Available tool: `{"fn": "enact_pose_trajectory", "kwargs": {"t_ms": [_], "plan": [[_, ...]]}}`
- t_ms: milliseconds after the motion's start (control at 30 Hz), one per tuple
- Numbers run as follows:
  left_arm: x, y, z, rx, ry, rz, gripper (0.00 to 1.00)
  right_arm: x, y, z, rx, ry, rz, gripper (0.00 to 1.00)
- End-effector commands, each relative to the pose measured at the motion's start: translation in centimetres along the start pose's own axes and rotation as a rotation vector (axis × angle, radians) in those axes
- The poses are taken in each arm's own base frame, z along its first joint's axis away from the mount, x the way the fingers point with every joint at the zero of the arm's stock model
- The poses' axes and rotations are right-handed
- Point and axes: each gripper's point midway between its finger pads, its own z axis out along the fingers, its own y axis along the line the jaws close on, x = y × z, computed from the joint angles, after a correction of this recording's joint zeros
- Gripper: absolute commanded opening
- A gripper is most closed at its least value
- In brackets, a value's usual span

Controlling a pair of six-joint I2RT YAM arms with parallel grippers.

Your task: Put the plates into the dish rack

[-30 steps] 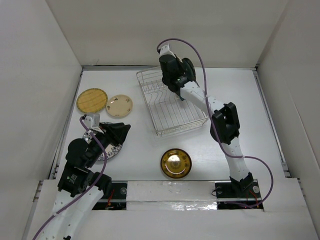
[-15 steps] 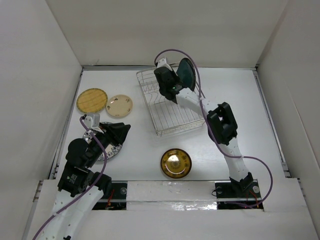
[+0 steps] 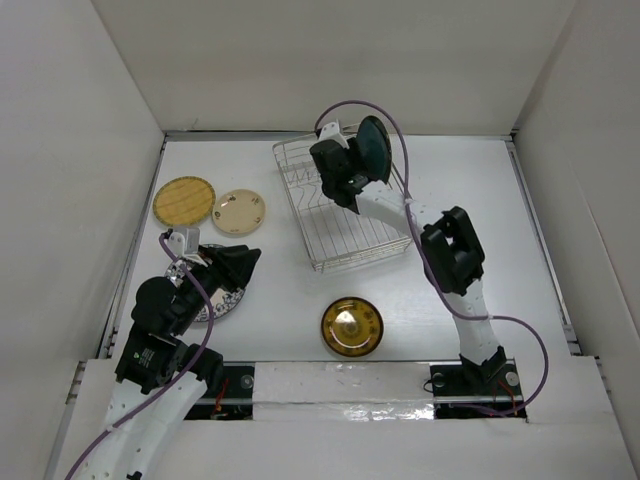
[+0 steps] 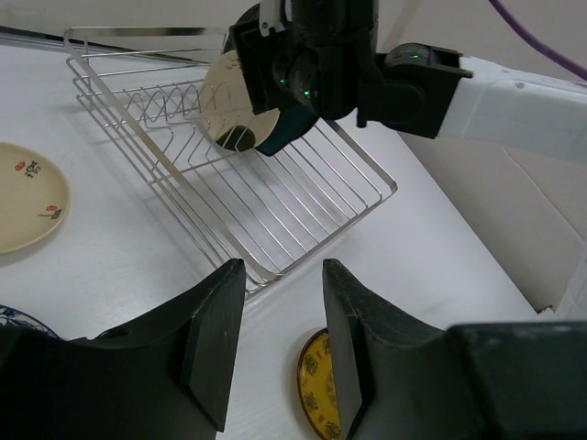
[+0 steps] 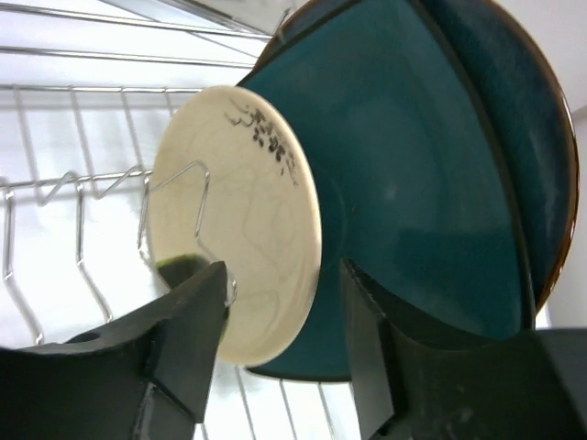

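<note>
Standing toward the back of the table, the dish rack [image 3: 345,235] carries three plates upright at its far end: two dark teal plates [image 5: 413,183] behind and the smaller pale champagne plate [image 5: 248,220] in front, between the prongs. All look stiff, glazed and slippery, probably breakable, so the rim is the safe place to hold. The right gripper [image 5: 284,270] straddles the pale plate's lower edge with its jaws apart, gripping nothing. The left gripper [image 4: 282,268], also parted and empty, hovers near the blue-patterned plate [image 3: 222,303].
</note>
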Motion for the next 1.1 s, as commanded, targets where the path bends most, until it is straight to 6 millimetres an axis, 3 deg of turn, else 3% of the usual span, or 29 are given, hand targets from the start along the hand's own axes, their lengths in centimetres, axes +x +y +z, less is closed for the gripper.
{"fn": "enact_pose_trajectory", "kwargs": {"t_ms": [0,67,100,133,167,200,233,267,300,333,367,400,433,467,533,567,600,667,700,733,800,833,1067], "plan": [[-0.8,0.0,0.2,-0.001,-0.034,0.012,0.36,-5.4,-3.7,-3.8,-0.041,-0.101,0.203,0.6],[-0.9,0.0,0.1,-0.002,-0.04,0.011,0.36,-5.7,-4.4,-5.0,-0.077,-0.112,0.258,0.6],[-1.0,-0.1,0.0,0.0,-0.044,0.011,0.36,-7.4,-5.7,-7.1,-0.106,-0.154,0.315,0.6],[-0.9,0.0,0.0,-0.001,-0.044,0.011,0.36,-5.6,-4.7,-8.0,-0.153,-0.131,0.334,0.57],[-1.0,-0.1,-0.1,-0.002,-0.046,0.01,0.36,-5.6,-3.7,-9.4,-0.248,-0.145,0.347,0.5],[-1.0,-0.1,-0.1,-0.002,-0.05,0.009,0.36,-7.1,-5.4,-12.0,-0.301,-0.203,0.41,0.22],[-1.1,-0.1,-0.1,0.0,-0.05,0.009,0.36,-6.6,-5.1,-13.4,-0.356,-0.208,0.427,0.04],[-1.1,-0.1,-0.2,0.0,-0.054,0.01,0.36,-3.3,-2.5,-15.0,-0.464,-0.163,0.394,0.0],[-1.2,-0.2,-0.2,0.005,-0.055,0.01,0.36,-2.3,-2.4,-16.3,-0.498,-0.159,0.393,0.0],[-1.1,-0.2,-0.2,0.005,-0.057,0.01,0.36,-2.3,-3.6,-18.4,-0.527,-0.169,0.46,0.0],[-1.1,-0.3,-0.2,0.011,-0.055,0.009,0.36,1.4,-2.3,-19.1,-0.575,-0.101,0.441,0.0],[-1.0,-0.3,-0.1,0.014,-0.05,0.009,0.35,3.5,-2.0,-20.1,-0.603,-0.046,0.444,0.0],[-0.9,-0.3,0.0,0.016,-0.043,0.01,0.31,4.2,-2.7,-21.8,-0.64,-0.038,0.492,0.0],[-0.5,-0.3,0.2,0.021,-0.027,0.01,0.29,8.4,-1.5,-22.6,-0.688,0.069,0.52,0.0],[-0.3,-0.4,0.3,0.027,-0.014,0.008,0.29,11.6,-1.1,-24.4,-0.751,0.142,0.555,0.0],[-0.3,-0.4,0.3,0.029,-0.014,0.01,0.28,12.3,-1.8,-25.4,-0.763,0.166,0.633,0.02],[-0.5,-0.5,0.2,0.031,-0.02,0.009,0.28,16.1,-1.3,-25.9,-0.77,0.256,0.639,0.19],[-0.5,-0.4,0.1,0.024,-0.028,0.007,0.28,17.7,-2.1,-26.9,-0.78,0.281,0.679,0.38],[-0.7,-0.5,0.0,0.028,-0.036,0.007,0.28,18.9,-2.4,-27.2,-0.775,0.312,0.678,0.55],[-0.8,-0.6,-0.1,0.029,-0.041,0.006,0.28,20.4,-2.3,-27.4,-0.78,0.342,0.681,0.62],[-0.7,-0.5,0.0,0.027,-0.039,0.006,0.29,20.9,-2.0,-28.7,-0.843,0.368,0.703,0.7],[-0.8,-0.6,0.0,0.029,-0.039,0.007,0.28,21.9,-1.7,-28.9,-0.854,0.39,0.694,0.7],[-0.8,-0.6,-0.2,0.028,-0.043,0.006,0.28,23.8,1.2,-29.6,-0.959,0.482,0.665,0.67]]}}
